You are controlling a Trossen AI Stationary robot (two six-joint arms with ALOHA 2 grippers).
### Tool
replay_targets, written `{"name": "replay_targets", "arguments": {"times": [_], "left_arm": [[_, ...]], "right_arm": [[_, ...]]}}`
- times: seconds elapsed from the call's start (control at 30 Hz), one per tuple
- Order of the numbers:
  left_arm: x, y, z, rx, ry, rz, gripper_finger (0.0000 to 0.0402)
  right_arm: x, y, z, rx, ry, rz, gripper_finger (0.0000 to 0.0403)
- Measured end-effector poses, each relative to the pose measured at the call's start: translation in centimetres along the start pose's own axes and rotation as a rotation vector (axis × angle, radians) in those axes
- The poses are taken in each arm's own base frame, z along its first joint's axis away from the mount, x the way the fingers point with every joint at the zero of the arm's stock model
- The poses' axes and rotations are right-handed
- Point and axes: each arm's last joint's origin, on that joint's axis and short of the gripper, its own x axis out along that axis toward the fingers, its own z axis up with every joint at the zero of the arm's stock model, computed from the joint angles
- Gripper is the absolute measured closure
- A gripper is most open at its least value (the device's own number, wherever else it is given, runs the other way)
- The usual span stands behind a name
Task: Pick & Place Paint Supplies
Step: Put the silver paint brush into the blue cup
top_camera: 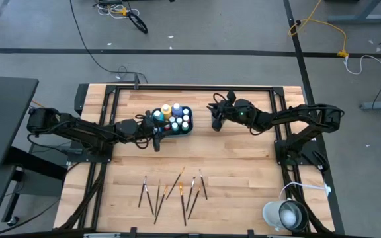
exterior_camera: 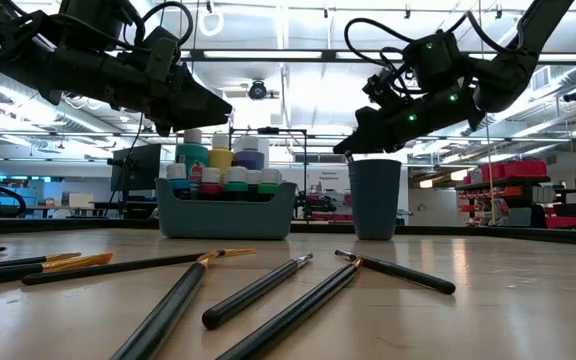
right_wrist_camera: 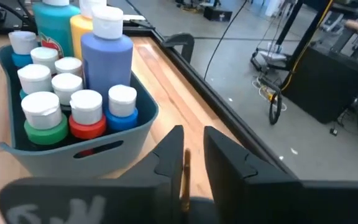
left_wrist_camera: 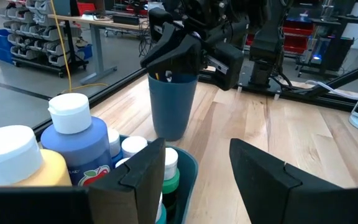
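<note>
My right fingers point(top_camera: 215, 123) hang over the dark blue round cup point(exterior_camera: 375, 198) and are opening to let a thin wooden brush point(right_wrist_camera: 183, 180) go into it. My left fingers point(top_camera: 156, 141) are spread apart with nothing in them, just beside the teal tray point(exterior_camera: 227, 211). That tray is full of white-capped paint bottles point(right_wrist_camera: 73, 93). More thin wooden-handled brushes point(top_camera: 172, 192) lie loose on the wooden bench point(top_camera: 243, 172), well apart from the tray.
</note>
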Motion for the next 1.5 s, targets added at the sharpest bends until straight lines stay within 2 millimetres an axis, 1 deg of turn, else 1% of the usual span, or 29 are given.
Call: {"name": "replay_targets", "arguments": {"times": [0.23,0.4,0.53,0.63,0.77,0.87,0.97,1.13,1.33,1.43,1.5], "left_arm": [[0.0,0.0,0.0,0.0,0.0,0.0,0.0212],[0.0,0.0,0.0,-0.022,0.001,-0.016,0.0212],[0.1,-0.3,0.2,-0.039,0.002,-0.053,0.0212],[0.3,-0.8,0.8,-0.025,-0.005,-0.075,0.0212],[0.6,-2.0,1.5,0.011,0.032,-0.098,0.0212],[0.9,-3.0,2.1,0.036,0.109,-0.084,0.0212],[1.0,-3.9,2.7,0.012,0.178,-0.054,0.0212],[0.7,-5.5,3.4,-0.026,0.239,-0.093,0.0212],[-0.5,-7.7,3.2,-0.082,0.352,-0.131,0.0212],[-1.5,-8.7,3.0,-0.09,0.488,-0.13,0.0212],[-2.3,-9.0,2.8,-0.141,0.61,-0.113,0.0212]], "right_arm": [[-0.2,-0.1,1.1,-0.035,-0.099,-0.008,0.0304],[-0.8,0.3,2.2,-0.036,-0.157,0.053,0.0291],[-1.7,1.4,3.4,-0.04,-0.22,0.141,0.028],[-2.4,2.6,4.1,-0.047,-0.256,0.217,0.0267],[-2.9,4.3,4.1,-0.058,-0.25,0.28,0.0245],[-3.1,5.2,4.0,-0.066,-0.228,0.318,0.023],[-3.4,6.0,4.0,-0.07,-0.231,0.346,0.0219],[-3.8,7.0,4.1,-0.076,-0.237,0.379,0.0216],[-4.0,7.3,4.1,-0.078,-0.237,0.387,0.022],[-4.0,7.4,4.1,-0.079,-0.233,0.39,0.022],[-4.0,7.4,4.1,-0.079,-0.232,0.39,0.022]]}}
